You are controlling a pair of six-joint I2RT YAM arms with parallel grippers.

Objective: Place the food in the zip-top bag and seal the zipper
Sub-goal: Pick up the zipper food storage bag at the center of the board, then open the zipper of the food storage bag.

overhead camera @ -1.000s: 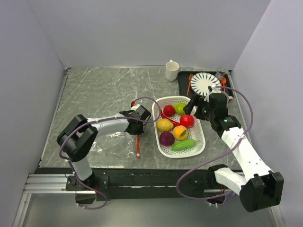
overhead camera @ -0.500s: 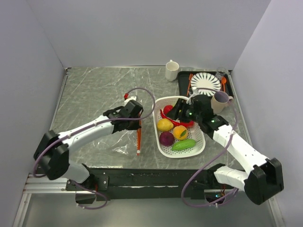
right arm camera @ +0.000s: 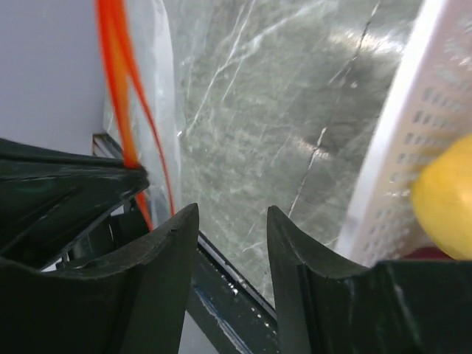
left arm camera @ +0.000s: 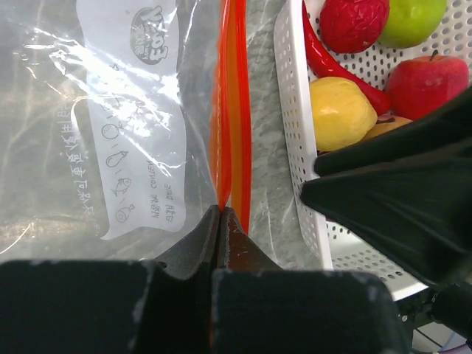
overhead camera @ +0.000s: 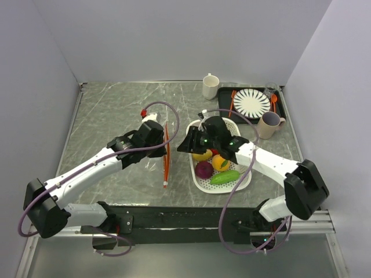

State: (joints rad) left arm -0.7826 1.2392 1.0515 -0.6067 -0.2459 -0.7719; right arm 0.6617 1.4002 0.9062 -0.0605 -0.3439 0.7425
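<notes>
Eight food pieces (left arm camera: pixel 338 112) fill the basket (left arm camera: pixel 290 110); left gripper (left arm camera: pixel 221 215) pinches the zipper (left arm camera: pixel 230 110) of the zip-top bag (left arm camera: pixel 110 110), its print reversed, unreadable; right gripper (right arm camera: pixel 230 214) gapes empty.

Right gripper (right arm camera: pixel 230 221) fingers parted above table (right arm camera: pixel 280 110). Zipper (right arm camera: pixel 114 74) upper left, orange strands pinched by left gripper (right arm camera: pixel 136 175); bag (right arm camera: pixel 158 88) alongside. Basket (right arm camera: pixel 402 147) right, yellow ball (right arm camera: pixel 442 195) inside.

A white cup (overhead camera: pixel 210 86) stands beside a black tray (overhead camera: pixel 224 99) bearing a striped plate (overhead camera: pixel 251 103).
</notes>
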